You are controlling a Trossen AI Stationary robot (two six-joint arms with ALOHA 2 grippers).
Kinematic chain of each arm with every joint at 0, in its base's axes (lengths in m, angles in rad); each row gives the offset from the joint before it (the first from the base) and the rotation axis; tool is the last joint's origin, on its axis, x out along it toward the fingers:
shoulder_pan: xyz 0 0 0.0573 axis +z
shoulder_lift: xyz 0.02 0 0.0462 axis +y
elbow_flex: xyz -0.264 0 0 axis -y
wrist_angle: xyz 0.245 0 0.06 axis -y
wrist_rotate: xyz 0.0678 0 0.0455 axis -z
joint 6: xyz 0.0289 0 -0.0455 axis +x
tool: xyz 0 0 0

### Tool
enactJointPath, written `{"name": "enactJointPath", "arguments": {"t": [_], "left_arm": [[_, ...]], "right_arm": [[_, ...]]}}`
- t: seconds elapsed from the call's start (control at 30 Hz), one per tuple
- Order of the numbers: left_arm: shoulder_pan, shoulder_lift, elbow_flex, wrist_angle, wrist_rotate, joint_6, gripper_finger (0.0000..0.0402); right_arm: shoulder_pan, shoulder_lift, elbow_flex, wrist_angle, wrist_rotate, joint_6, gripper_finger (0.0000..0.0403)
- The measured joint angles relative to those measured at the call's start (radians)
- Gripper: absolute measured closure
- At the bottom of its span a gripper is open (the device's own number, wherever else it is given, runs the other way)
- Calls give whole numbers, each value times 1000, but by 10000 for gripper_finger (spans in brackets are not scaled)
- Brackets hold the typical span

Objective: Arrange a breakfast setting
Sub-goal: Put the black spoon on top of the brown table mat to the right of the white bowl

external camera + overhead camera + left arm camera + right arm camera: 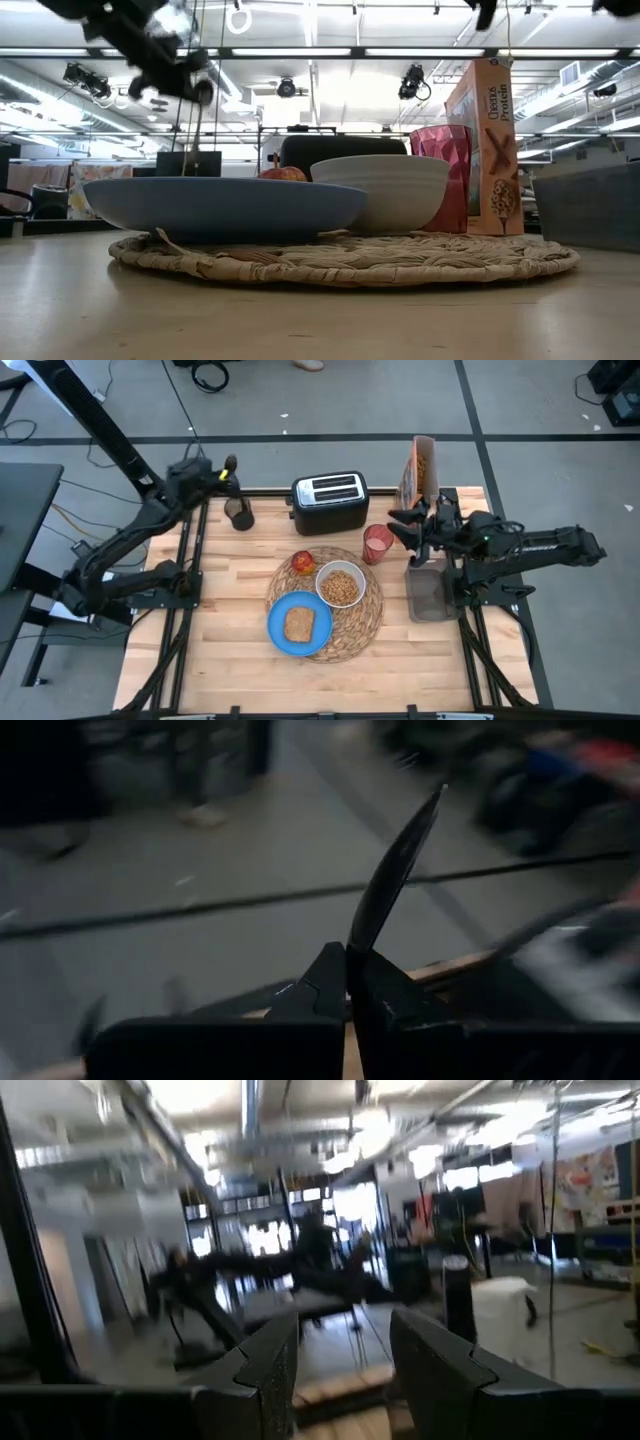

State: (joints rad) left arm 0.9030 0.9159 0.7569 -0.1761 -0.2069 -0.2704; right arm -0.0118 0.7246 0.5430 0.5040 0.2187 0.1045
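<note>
- Placemat [365, 622], woven straw, round, lies mid-counter [220, 620] w/ most of the setting on it.
- Blue plate [280, 635] sits at the mat's 7 o'clock, toast slice [298, 624] flat on it.
- White bowl [339, 585] at mat's 12 o'clock, brown cereal inside, just beside the plate.
- Pink cup [377, 543] upright off the mat at its 1 o'clock, near the toaster [329, 501].
- Red fruit [303, 561] on mat edge at 11 o'clock, next to the bowl.
- Spoon [395, 870]: clamped in left hand [229, 472], sticking out past the fingers, raised over the counter's back-left corner above a dark cup [239, 513].
- Right hand [408, 524] fingers apart, holding nothing, above the dark tray [428, 595] at the counter's 3 o'clock side, cereal box [421, 468] behind it.
</note>
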Motion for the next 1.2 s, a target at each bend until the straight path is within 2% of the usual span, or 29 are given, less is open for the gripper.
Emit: {"name": "enactJointPath", "arguments": {"t": [0.1,0.27,0.43,0.53,0.7,0.93,1.03,1.2], "left_arm": [[-43,-53,65,-29,76,-3,392],[-122,-67,243,-144,82,28,392],[-231,-67,389,-152,202,-41,392],[-334,-67,422,-120,249,-117,392],[-552,-52,414,-17,234,-220,393],[-884,113,412,131,78,-243,393],[-972,208,412,218,29,-266,393],[-1053,341,412,377,15,-262,393]], "right_arm": [[24,57,152,-190,27,-43,235],[48,155,385,-395,79,-81,235],[95,266,563,-541,98,-21,235],[152,349,652,-606,99,47,235],[286,483,781,-708,181,128,235],[453,587,882,-714,461,147,235],[477,607,883,-678,540,132,235],[470,628,884,-635,564,38,235]]}}
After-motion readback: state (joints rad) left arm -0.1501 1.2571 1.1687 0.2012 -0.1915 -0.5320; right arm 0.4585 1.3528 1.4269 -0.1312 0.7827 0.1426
